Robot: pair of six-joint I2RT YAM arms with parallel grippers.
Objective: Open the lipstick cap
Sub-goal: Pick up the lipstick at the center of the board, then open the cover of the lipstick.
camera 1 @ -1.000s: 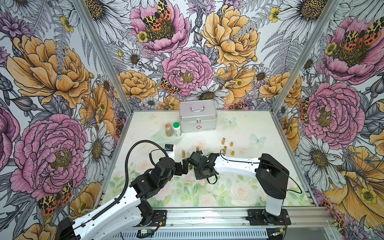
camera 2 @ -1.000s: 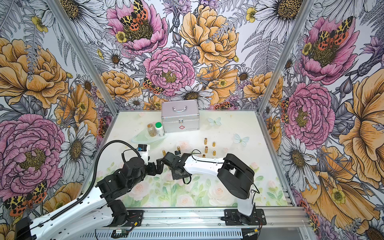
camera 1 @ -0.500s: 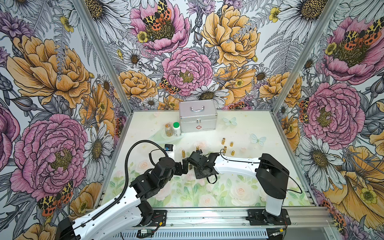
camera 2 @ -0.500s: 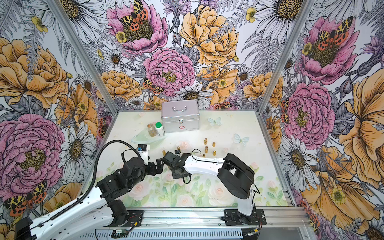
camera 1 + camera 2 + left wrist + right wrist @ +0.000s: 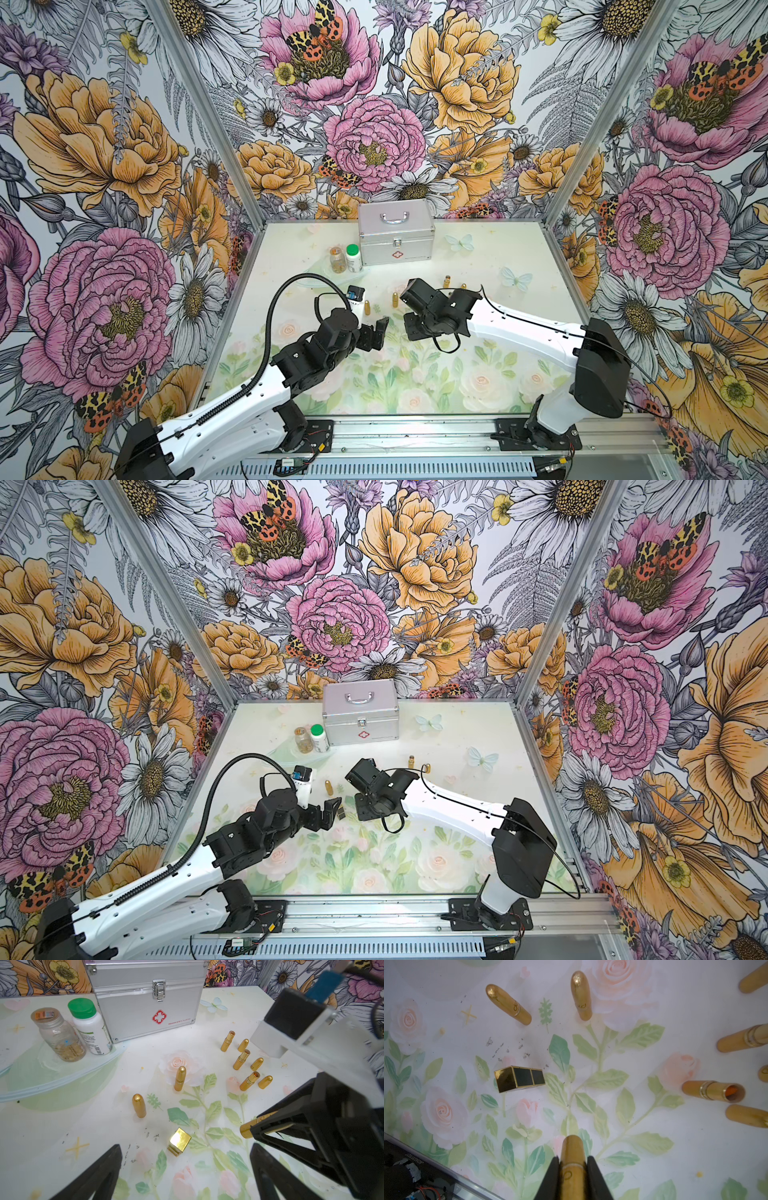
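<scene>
Red cross emblem (image 5: 159, 1016) on the front of the silver first-aid case (image 5: 133, 1007), small red print beside it too fine to read. Dark cursive logo on the standing gold lipstick (image 5: 180, 1081), illegible. Label print on the white bottle (image 5: 91, 1030) is too small as well.

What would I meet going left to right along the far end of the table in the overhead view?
Clear jar → white bottle with green cap → silver first-aid case → printed pale butterfly.
</scene>
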